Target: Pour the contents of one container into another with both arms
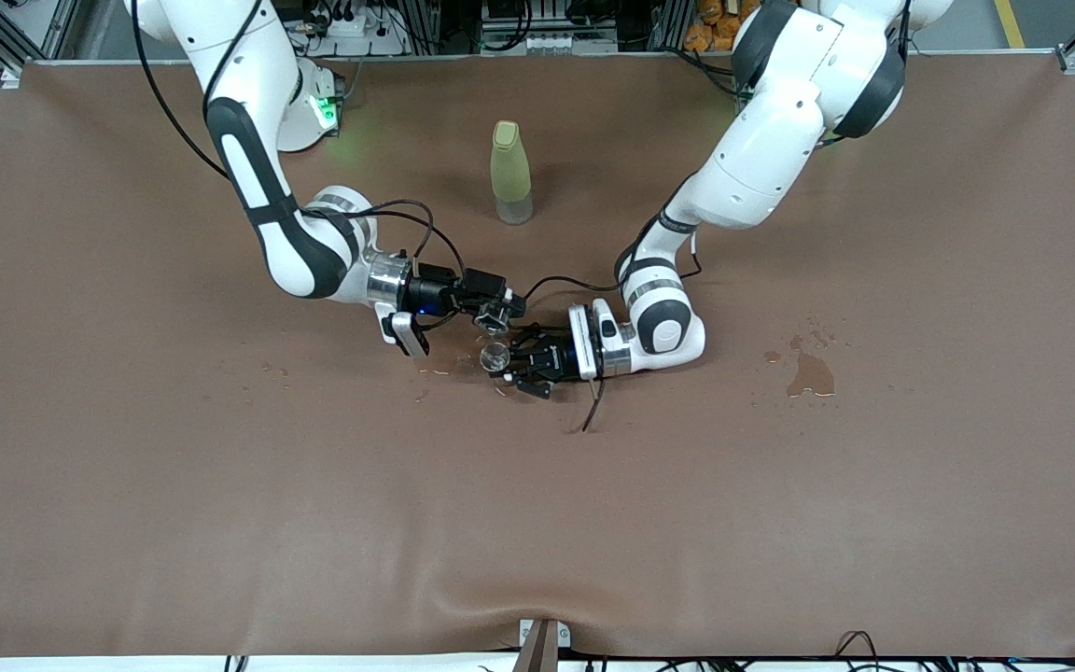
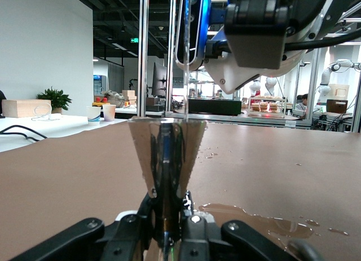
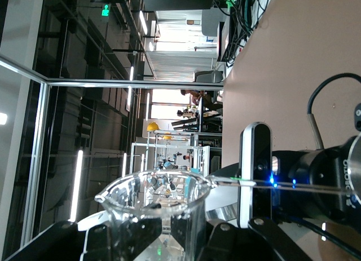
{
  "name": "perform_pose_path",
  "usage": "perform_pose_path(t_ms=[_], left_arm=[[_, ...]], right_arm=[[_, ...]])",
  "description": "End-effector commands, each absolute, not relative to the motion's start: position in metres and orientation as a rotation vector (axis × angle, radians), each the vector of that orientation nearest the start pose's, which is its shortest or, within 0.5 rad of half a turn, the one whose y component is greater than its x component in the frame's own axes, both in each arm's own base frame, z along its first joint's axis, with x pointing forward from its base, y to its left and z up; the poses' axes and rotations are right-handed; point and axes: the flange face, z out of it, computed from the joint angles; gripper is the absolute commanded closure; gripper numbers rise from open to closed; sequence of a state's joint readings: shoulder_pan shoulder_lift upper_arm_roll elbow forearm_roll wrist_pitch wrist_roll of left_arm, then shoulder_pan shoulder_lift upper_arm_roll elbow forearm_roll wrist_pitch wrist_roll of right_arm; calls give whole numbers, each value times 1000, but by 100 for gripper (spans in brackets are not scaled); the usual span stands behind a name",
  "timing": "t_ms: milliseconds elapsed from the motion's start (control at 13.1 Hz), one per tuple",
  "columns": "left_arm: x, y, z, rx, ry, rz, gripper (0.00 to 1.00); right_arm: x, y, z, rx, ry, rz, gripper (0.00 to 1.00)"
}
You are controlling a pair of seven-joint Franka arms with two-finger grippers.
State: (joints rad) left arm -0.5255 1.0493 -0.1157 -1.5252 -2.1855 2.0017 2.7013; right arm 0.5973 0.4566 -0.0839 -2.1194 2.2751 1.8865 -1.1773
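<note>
- Both jaws grip glassware: the right gripper (image 1: 500, 313) holds a tilted beaker (image 3: 161, 207), the left gripper (image 1: 511, 366) a clear funnel (image 1: 495, 356).
- Stream falls into the funnel, but liquid could join the puddle (image 2: 259, 219) on the table (image 1: 220, 485).

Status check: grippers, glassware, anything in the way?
Right gripper shut on beaker, tipped over funnel. Left gripper shut on funnel. Spilled puddle toward left arm's end.

Clear glass beaker (image 1: 495, 323) tipped sideways, over upright clear funnel (image 1: 495, 356), mid-table
</note>
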Motion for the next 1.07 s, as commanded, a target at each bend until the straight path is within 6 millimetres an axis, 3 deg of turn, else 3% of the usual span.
perform_pose_path(t_ms=[0,995], left_arm=[[529,-441,73,1334,-1101,1289,100],[532,-439,75,1329,-1089,1294,100]], right_arm=[[488,342,233,-1510,193,-203,100],[495,340,238,-1454,382,-26,100]])
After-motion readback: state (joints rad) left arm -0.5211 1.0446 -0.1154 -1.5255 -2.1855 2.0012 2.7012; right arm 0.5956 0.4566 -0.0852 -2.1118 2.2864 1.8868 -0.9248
